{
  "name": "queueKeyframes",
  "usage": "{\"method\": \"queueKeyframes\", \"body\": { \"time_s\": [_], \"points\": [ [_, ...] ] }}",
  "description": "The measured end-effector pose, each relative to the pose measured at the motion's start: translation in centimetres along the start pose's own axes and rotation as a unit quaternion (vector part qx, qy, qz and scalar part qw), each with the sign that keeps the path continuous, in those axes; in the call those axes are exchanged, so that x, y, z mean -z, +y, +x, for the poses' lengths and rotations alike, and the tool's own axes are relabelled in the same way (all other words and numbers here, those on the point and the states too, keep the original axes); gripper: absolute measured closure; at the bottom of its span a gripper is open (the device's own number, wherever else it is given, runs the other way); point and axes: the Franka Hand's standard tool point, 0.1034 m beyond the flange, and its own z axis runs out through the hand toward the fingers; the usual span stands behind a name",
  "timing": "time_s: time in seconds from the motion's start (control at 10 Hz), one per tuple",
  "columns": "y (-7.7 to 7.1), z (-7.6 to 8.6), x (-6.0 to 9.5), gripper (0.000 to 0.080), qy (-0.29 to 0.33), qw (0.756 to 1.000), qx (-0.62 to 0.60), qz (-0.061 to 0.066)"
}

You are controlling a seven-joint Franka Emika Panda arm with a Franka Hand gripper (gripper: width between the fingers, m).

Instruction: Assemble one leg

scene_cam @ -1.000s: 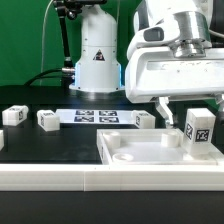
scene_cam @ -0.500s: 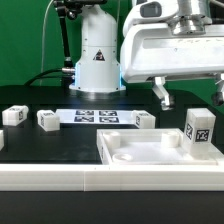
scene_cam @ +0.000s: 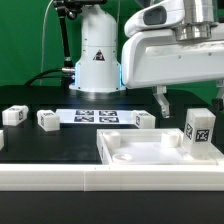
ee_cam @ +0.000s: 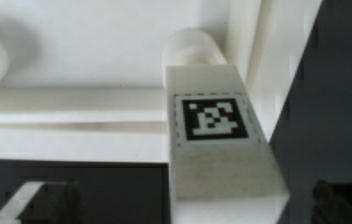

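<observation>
Leg (scene_cam: 200, 133): a small white block. It stands up straight on the panel, near the panel's end at the exterior view's right.
Tag: a black-and-white square on the leg. It faces the camera in the exterior view. It also shows on the leg (ee_cam: 212, 130) in the wrist view.
Gripper (scene_cam: 190, 103): up in the air, right above the leg. It holds nothing.
Fingers (scene_cam: 162, 102): spread wide apart. One hangs to the exterior view's left of the leg, and the other is at that picture's right edge. Neither one touches the leg.
Wrist view: the leg runs up the middle. One dark finger (ee_cam: 27, 203) shows on each side of it, with a gap between each finger and the leg.
Panel (scene_cam: 140, 152): a big flat white piece with a raised rim. It lies on the table in front of the arm.
Spare legs: four more small white blocks lie on the table. One spare leg (scene_cam: 13, 115) is far to the exterior view's left. A second spare leg (scene_cam: 47, 119) is near it. A third spare leg (scene_cam: 143, 119) sits just behind the panel. A fourth is only partly in view at the exterior view's left edge.
Marker board (scene_cam: 95, 116): thin, flat and white with tags. It lies between the second and third spare legs.
Bar (scene_cam: 60, 180): long and white. It runs along the front, just beside the panel.
Table (scene_cam: 40, 145): black.
</observation>
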Motion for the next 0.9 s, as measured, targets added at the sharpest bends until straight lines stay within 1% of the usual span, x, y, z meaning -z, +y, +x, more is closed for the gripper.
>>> {"method": "queueKeyframes", "body": {
  "time_s": [0.1,0.2,0.3,0.5,0.6,0.9],
  "points": [
    [-0.2,0.0,0.0,0.0151,-0.025,1.000,-0.001,0.005],
    [-0.5,-0.3,-0.2,0.0151,-0.065,0.998,-0.003,0.012],
    [-0.7,-0.2,-0.3,0.0151,-0.095,0.995,-0.003,0.018],
    [-1.0,-0.5,-0.3,0.0151,-0.162,0.986,-0.002,0.029],
    [-0.9,0.2,-0.2,0.0151,-0.166,0.986,-0.001,0.031],
    [-0.7,1.2,0.8,0.0151,-0.150,0.988,-0.001,0.031]
  ]
}}
